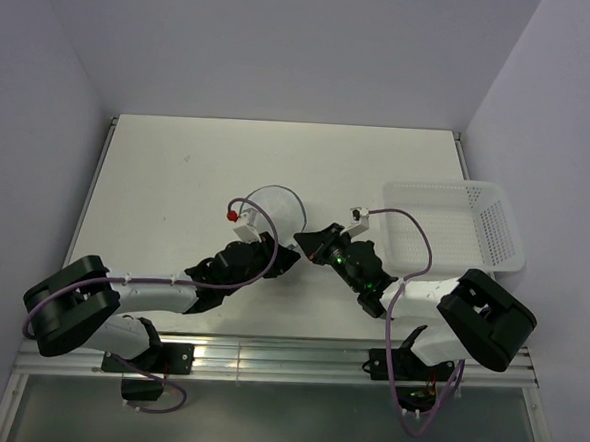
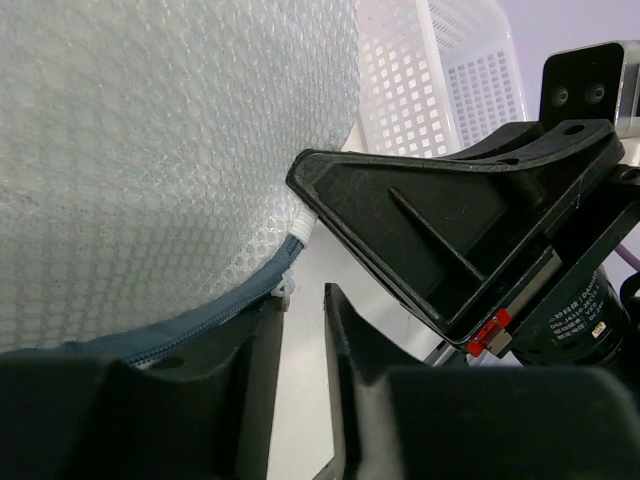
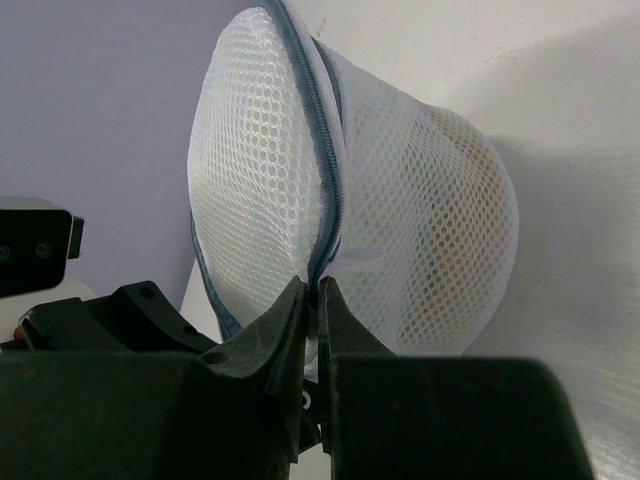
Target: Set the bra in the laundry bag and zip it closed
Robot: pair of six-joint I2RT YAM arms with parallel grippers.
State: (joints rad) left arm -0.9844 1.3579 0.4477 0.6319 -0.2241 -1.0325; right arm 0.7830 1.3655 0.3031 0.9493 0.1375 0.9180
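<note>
Pinching laundry bag (image 3: 420, 220) at rim, right fingers (image 3: 270, 335)

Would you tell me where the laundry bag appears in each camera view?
Top external: laundry bag at the centre, left of the white basket.
Left wrist: fills the upper left.
Right wrist: centre, reaching the top edge.
Shared landmark: its blue-grey zipper rim.

Laundry bag (image 3: 420, 220) white honeycomb mesh, faint peach tint showing through one half, zipper rim (image 3: 325, 150) dusty blue-grey, basket (image 1: 445, 230) white with square-hole grid, cables (image 1: 430, 251) purple, table (image 1: 178, 174) white, walls (image 1: 286, 40) pale lilac.
</note>
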